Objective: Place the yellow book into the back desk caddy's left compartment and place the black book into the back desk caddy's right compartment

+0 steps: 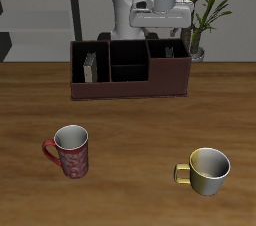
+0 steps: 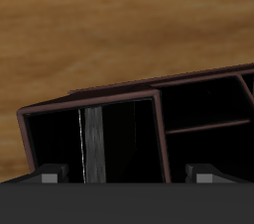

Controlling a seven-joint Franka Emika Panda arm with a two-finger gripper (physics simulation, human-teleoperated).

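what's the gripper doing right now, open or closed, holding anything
gripper: open, holding nothing, above the back desk caddy; its fingertips stand wide apart in the wrist view.

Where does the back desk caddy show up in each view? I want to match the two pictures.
Exterior view: the back desk caddy stands far back on the table, under the gripper.
Wrist view: the same caddy is seen close from above, between the open gripper's fingertips and bare wood.
Shared landmark: the right compartment, the end section below the gripper, with the small middle sections beside it.
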